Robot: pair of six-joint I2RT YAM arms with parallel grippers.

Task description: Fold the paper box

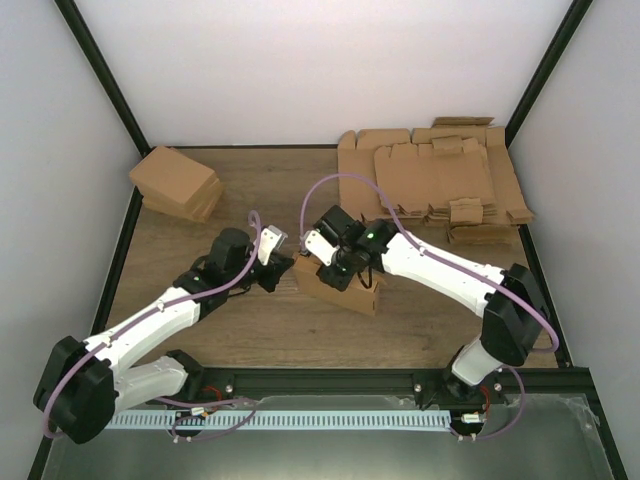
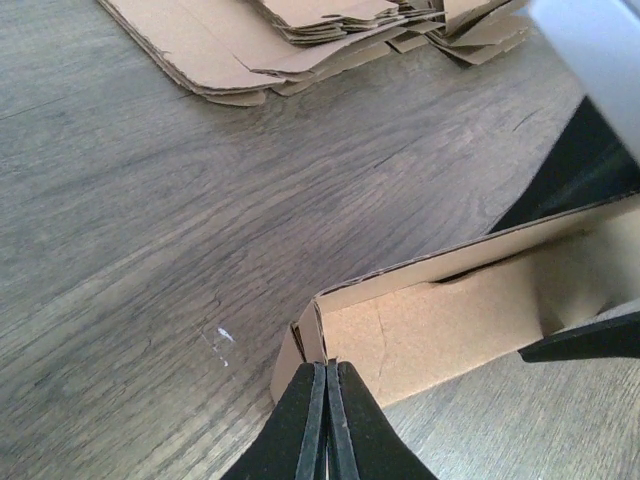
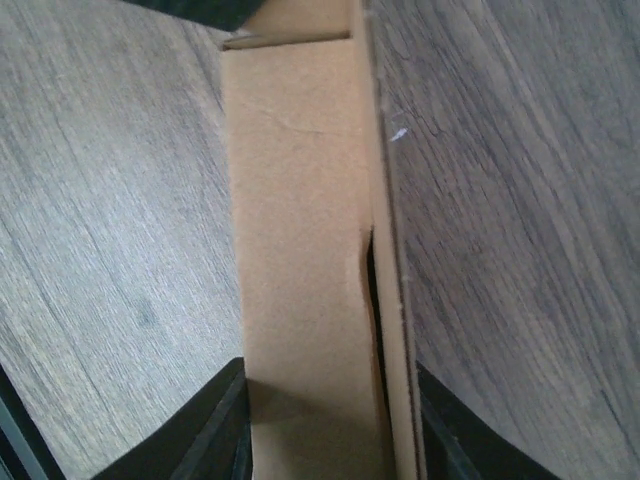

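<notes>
Top view: R gripper (image 1: 338,262) covers box (image 1: 350,292) top, so the grip spot is hidden. L gripper (image 2: 327,375) at box corner: flap pinched or not, can't tell. R wrist view: box cut off top & bottom, fingers (image 3: 215,430) cut at bottom, contact w/ box walls unclear. Beyond box, sheet pile (image 2: 200,50) cut by top edge.

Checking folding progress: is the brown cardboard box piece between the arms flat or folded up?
Partly folded: the plain brown cardboard box piece has upright side walls and a panel folded over the top.
</notes>
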